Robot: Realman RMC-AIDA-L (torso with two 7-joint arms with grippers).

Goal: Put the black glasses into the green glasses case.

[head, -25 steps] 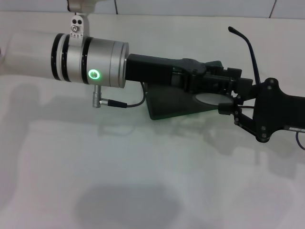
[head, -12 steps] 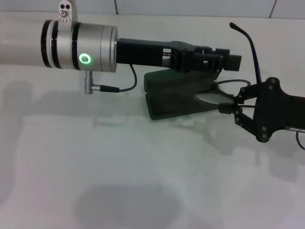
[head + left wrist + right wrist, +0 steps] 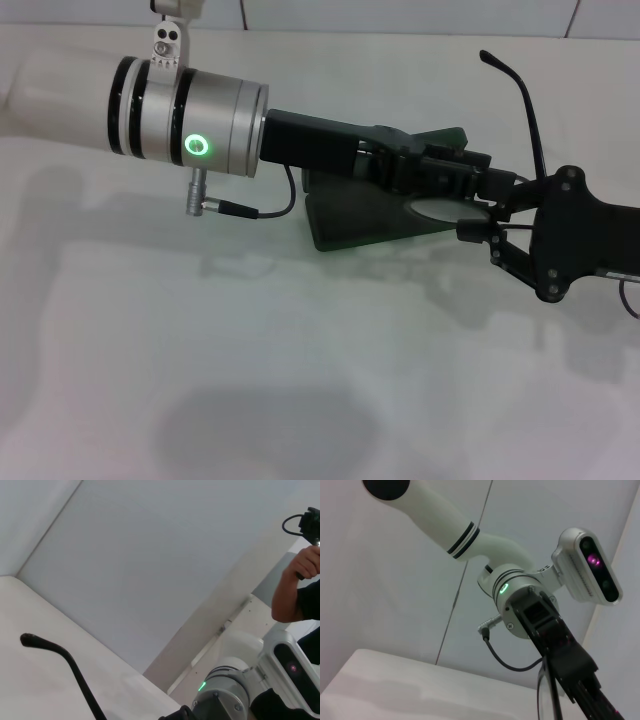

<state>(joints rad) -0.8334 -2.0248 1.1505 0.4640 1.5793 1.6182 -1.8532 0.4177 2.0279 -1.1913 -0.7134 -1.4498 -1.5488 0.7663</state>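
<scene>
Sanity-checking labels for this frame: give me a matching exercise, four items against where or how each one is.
Items:
1. black glasses
2. green glasses case
3. left end effector
4. right end effector

States:
A. lies on the table
B. one temple sticks up
C. reaches in from the left, above the case
D. comes from the right, shut on the glasses

Pairs: 1-B, 2-A, 3-C, 4-D

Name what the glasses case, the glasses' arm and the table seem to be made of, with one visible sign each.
Green glasses case: probably hard plastic, dark green, matte.
Black glasses: arm looks like thin black plastic or coated metal, with a thickened tip.
Table: smooth white laminate-like surface, faintly reflective.
</scene>
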